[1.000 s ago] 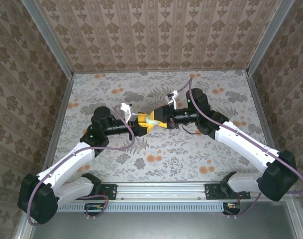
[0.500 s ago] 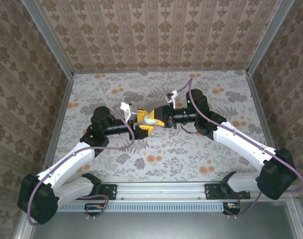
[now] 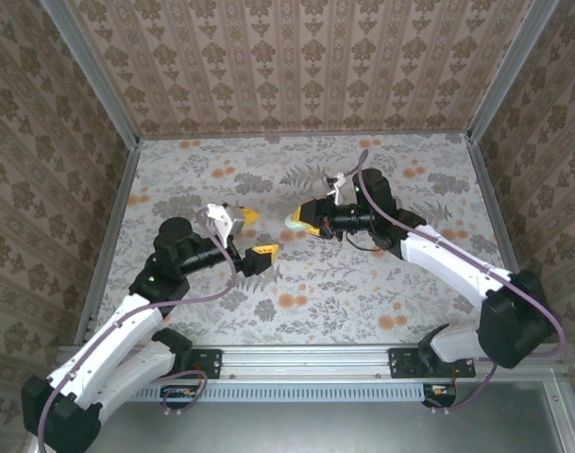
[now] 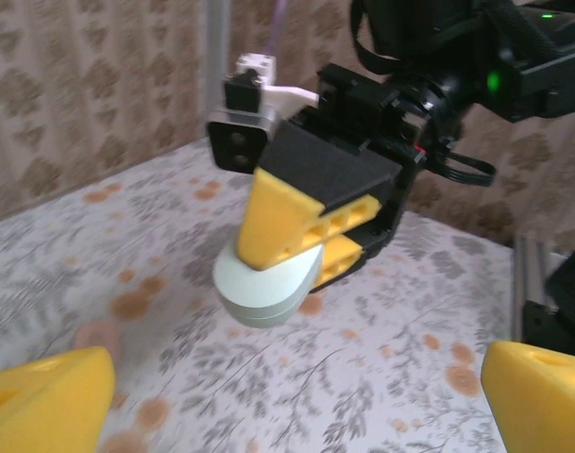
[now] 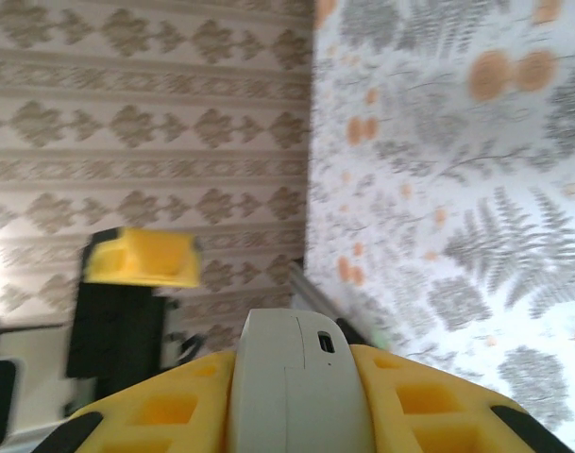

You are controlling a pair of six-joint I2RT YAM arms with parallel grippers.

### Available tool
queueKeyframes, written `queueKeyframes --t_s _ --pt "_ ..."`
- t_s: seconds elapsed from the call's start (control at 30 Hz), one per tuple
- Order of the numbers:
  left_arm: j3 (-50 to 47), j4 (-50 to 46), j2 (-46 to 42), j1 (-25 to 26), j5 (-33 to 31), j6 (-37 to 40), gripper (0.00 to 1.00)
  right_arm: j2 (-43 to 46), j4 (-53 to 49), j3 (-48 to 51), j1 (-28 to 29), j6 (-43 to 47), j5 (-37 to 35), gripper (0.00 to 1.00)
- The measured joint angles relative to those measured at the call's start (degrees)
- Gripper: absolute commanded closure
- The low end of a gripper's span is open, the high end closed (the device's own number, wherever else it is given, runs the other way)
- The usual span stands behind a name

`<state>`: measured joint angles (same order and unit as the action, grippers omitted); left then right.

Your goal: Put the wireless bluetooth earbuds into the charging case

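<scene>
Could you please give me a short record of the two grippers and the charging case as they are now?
Right gripper: shut on the charging case
Charging case: pale, oval, lid apparently closed, clamped between yellow fingers
Left gripper: open, holding nothing, apart from the case
Surface: floral-print table

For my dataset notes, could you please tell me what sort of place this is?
Probably a lab test cell: wallpapered panels in aluminium framing enclose a floral table bearing the left arm and right arm.
</scene>
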<state>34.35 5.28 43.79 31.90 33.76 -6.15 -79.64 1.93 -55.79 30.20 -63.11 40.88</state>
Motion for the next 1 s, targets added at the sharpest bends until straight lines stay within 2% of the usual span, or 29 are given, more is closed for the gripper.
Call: queueKeyframes --t_s 0.17,0.37,0.53,0.8,0.83,0.87,0.9,1.0 --pt "-0.79 -5.49 -0.68 -3.69 -5.09 -3.45 0.0 -11.69 0.92 0.24 0.42 3.06 -2.14 0.71" --pt "-3.96 -7.56 -0.74 -6.95 -6.82 -7.89 0.0 -26.49 3.74 0.13 1.86 4.42 -3.3 0.72" --pt "-5.07 -8.79 -2.12 -7.3 -7.39 -8.98 0.0 -31.56 5.86 -1.16 2.21 4.9 -3.8 0.63" --pt "-6.4 -9.18 -3.54 -8.35 -8.11 -9.29 0.0 -31.32 6.86 -1.97 2.69 7.78 -5.07 0.37" --pt "-6.49 -9.18 -3.52 -8.44 -8.13 -9.31 0.0 -30.95 6.58 -1.97 2.82 8.22 -5.55 0.3" --pt "-6.54 -9.18 -3.52 -8.52 -8.13 -9.31 0.0 -30.36 5.9 -1.95 2.95 8.94 -6.12 0.19" --pt "-6.54 -9.14 -3.41 -8.7 -8.09 -9.31 0.0 -29.46 4.87 -1.95 3.02 9.62 -6.95 0.01" --pt "-6.54 -9.14 -2.93 -8.81 -8.11 -9.29 0.0 -26.12 0.61 -1.97 3.06 11.54 -10.54 0.0"
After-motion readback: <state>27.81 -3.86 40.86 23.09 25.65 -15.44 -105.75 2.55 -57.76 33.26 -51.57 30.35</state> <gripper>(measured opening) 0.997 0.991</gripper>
